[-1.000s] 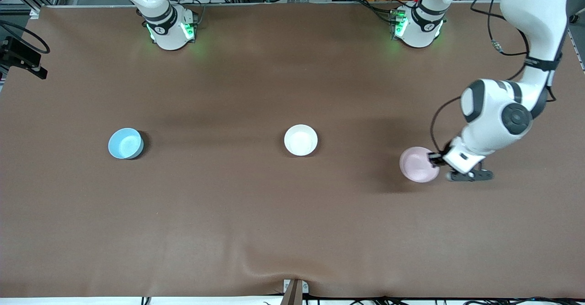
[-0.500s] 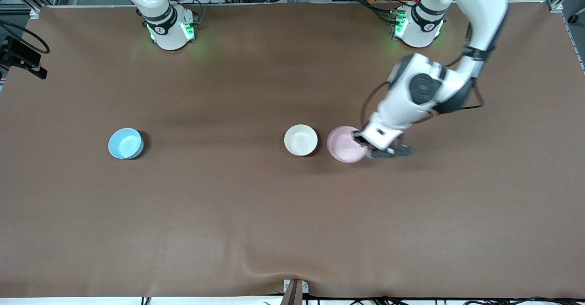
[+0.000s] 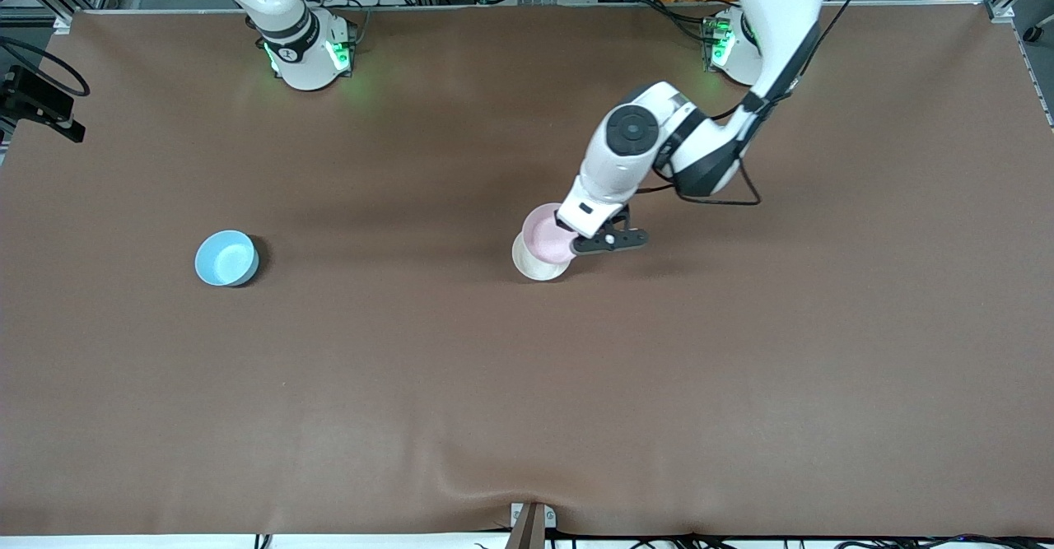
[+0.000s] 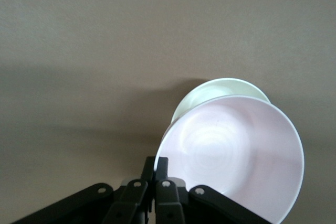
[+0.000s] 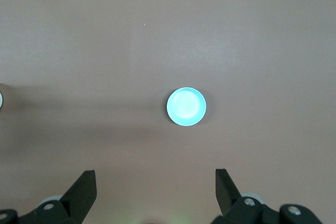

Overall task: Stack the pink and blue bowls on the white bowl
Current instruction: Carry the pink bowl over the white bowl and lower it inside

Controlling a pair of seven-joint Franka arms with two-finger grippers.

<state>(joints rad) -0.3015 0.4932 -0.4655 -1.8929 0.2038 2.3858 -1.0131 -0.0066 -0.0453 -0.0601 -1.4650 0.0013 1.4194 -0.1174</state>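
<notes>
Over the white bowl (image 3: pixel 537 267), mouth up, hangs the pink bowl (image 3: pixel 545 234), its rim pinched in the clenched left gripper (image 3: pixel 574 240). Right gripper (image 5: pixel 155 192) waits, jaws spread, high above the blue bowl (image 3: pixel 226 258).

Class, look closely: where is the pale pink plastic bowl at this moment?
In the front view, the pale pink plastic bowl hangs mid-table, pinched by the left gripper just over the white plastic bowl.

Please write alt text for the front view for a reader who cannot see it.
The left claw holds the pink bowl by its rim over the white bowl mid-table. The blue bowl sits alone toward the right arm's end.
</notes>
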